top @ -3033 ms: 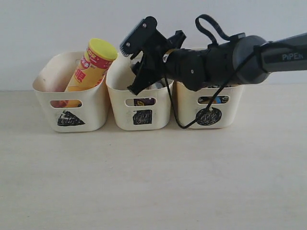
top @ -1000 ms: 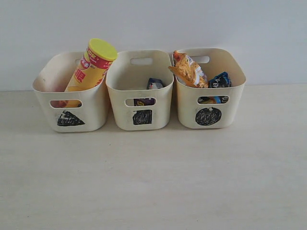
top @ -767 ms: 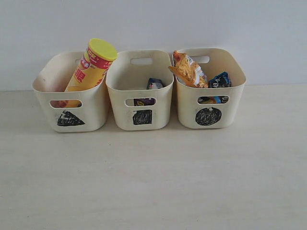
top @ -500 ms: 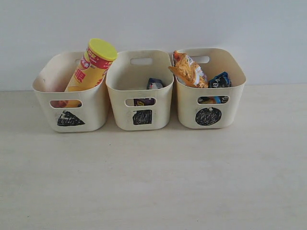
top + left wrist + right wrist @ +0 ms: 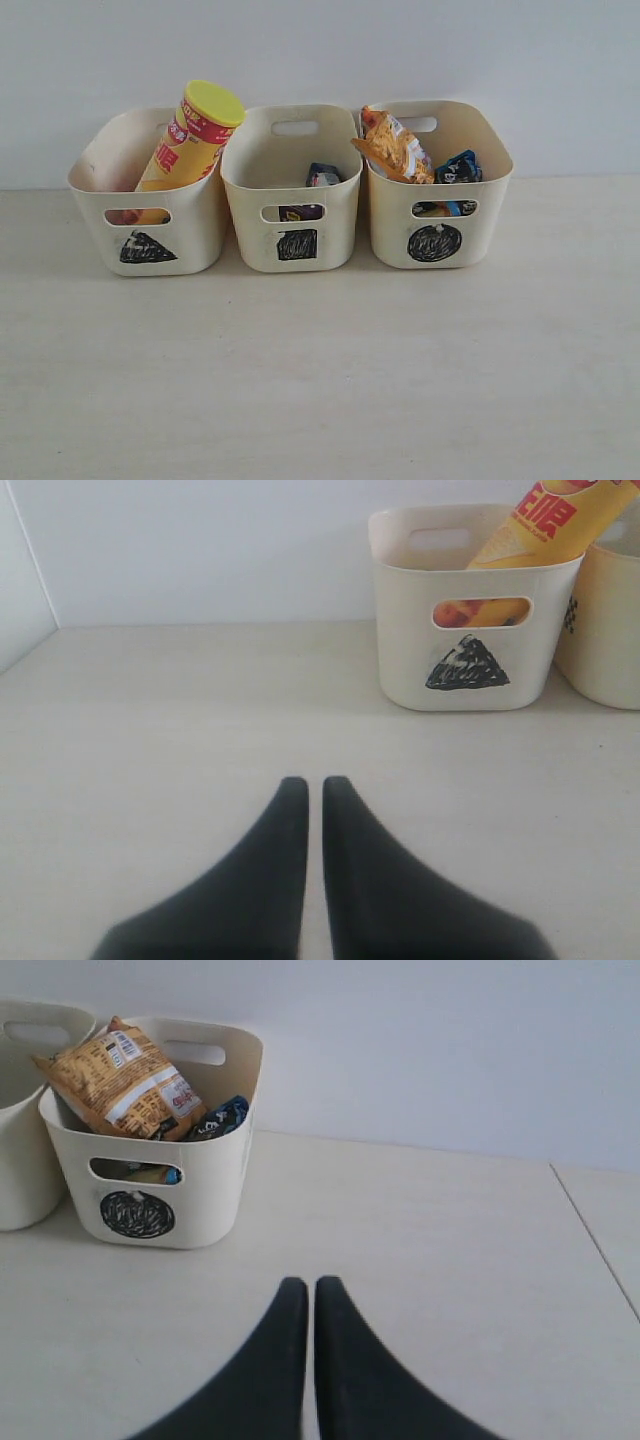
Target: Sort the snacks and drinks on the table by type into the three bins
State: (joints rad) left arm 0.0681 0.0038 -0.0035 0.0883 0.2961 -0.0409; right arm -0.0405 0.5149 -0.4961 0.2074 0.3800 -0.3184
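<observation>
The right arm, which had hung over the square bin (image 5: 295, 215) moments before, had left the exterior view; no snack or drink lay on the table (image 5: 320, 380), so the sorting looked finished; the left gripper (image 5: 313, 785) and right gripper (image 5: 311, 1285) were each pressed together, holding nothing. The yellow chip tube (image 5: 190, 140) stood in the triangle bin (image 5: 95, 165) at the row's nine o'clock end; its long axis leaned, with the lid toward one o'clock.

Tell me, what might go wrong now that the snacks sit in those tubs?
The tall chip tube leans well above the rim of the triangle bin, so a bump could probably tip it out. The orange bag pokes over the edge of the circle bin toward the square bin and might slide off.
</observation>
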